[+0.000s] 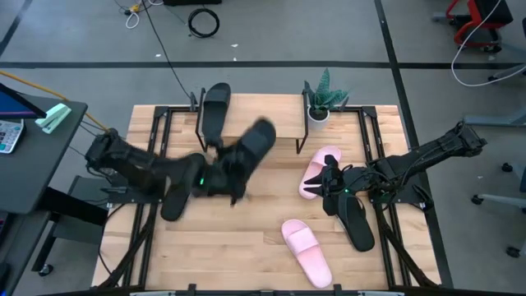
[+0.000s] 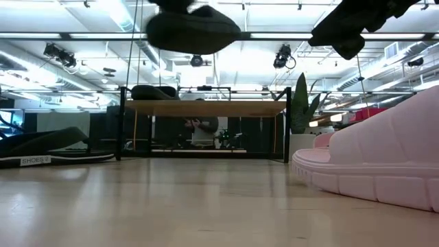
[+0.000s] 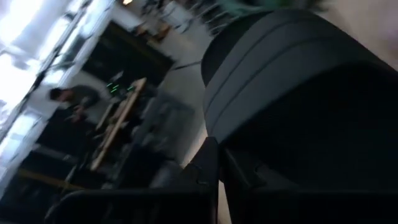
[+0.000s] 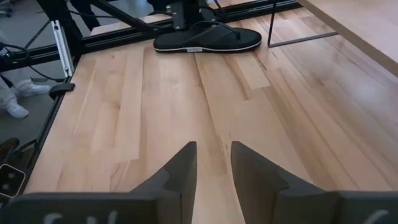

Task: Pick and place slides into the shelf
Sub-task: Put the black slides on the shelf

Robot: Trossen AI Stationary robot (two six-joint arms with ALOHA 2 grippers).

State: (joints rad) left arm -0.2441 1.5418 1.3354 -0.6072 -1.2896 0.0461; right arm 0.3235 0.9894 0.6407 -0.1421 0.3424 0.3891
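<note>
Slatted light-wood surface (image 1: 246, 238), matte planks, black metal frame rails along both sides.

Shelf (image 1: 255, 105) at the far edge: flat pale board on thin black legs. One black slide (image 1: 214, 107) lies on its left end, toe end overhanging toward the floor side.

Left arm reaches in from the left; left hand (image 1: 212, 168) is clamped tight on a chunky black slide (image 1: 251, 152), smooth moulded foam with a broad rounded strap, held tilted in the air between mid-surface and the shelf front. Low view shows it as a dark rounded lump (image 2: 194, 31) above shelf height.

Thin flat black slide (image 1: 174, 200) partly under the left arm; low view shows its profile (image 2: 48, 147) lying on the surface at left, white-edged sole.

Right arm comes in from the right; right hand (image 1: 331, 182) has its fingers (image 4: 180, 171) parted, nothing between them, hovering over a pink slide.

Another black slide (image 1: 355, 220) sits just beside the right hand, toward the near edge. Pink slide (image 1: 316, 171) under the right hand on the shelf side; second pink slide (image 1: 306, 251), ribbed sole edge, lies near the front edge.

Small potted plant (image 1: 322, 99) on the surface just right of the shelf, spiky green leaves, white pot.
</note>
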